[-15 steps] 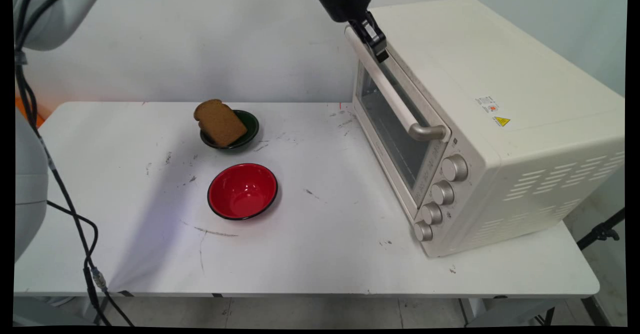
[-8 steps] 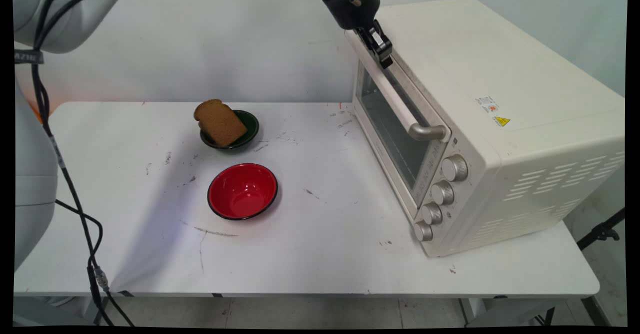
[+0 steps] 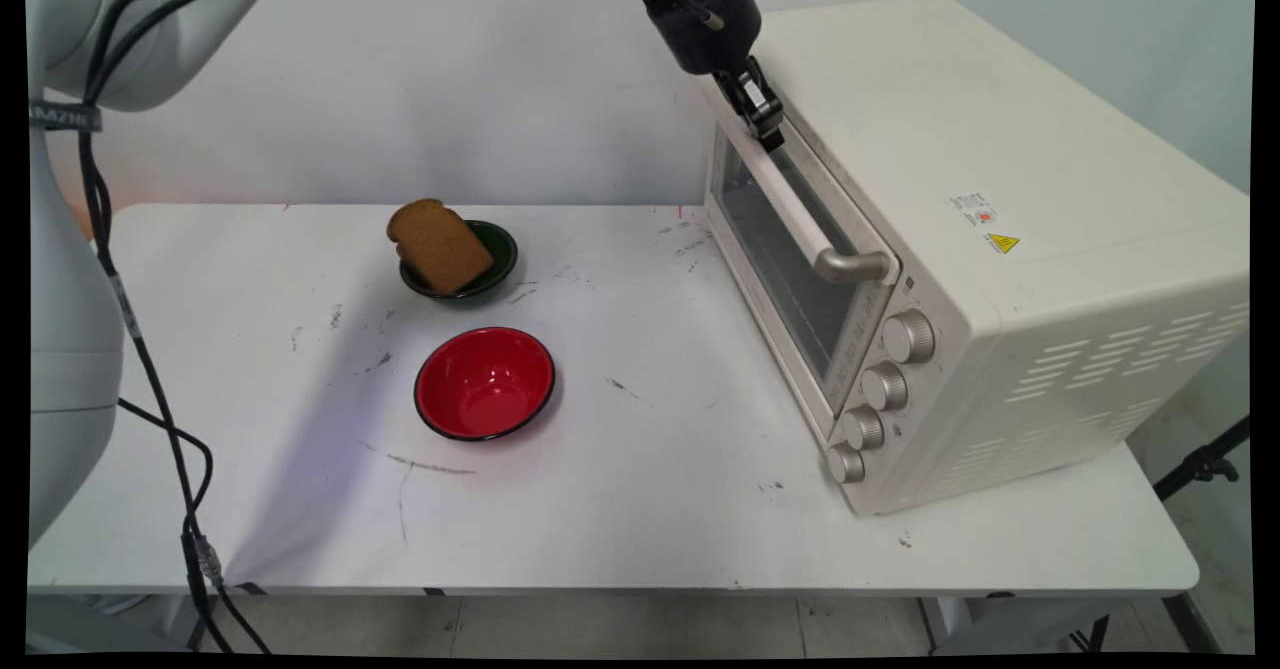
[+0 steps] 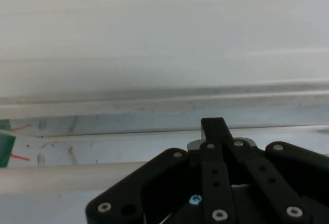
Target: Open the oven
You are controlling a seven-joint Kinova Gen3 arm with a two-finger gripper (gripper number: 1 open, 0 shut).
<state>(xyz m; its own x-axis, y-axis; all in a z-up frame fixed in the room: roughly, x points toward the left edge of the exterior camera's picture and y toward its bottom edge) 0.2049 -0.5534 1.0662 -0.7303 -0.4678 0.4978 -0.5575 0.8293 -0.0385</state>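
My black gripper [image 3: 767,127] is shut and empty, high at the back. Its fingertips rest at the top edge of the cream toaster oven [image 3: 1000,199], right by the upper end of the door handle [image 3: 800,214]. The oven's glass door [image 3: 785,269] stands closed. In the hand view the joined fingers of the gripper [image 4: 213,125] rise just past the cream handle bar [image 4: 61,178], pointing at the door's pale top edge [image 4: 154,98]. Whether the fingertips touch the door or the handle is hidden.
A slice of brown bread [image 3: 438,244] leans in a dark green bowl [image 3: 502,249] at the table's back middle. An empty red bowl [image 3: 485,382] sits in front of it. The oven fills the table's right side, with knobs [image 3: 885,384] on its front. Black cables [image 3: 150,399] hang at left.
The gripper has moved a little down and to the right, closer along the top of the oven door. The door, bread and bowls have not moved.
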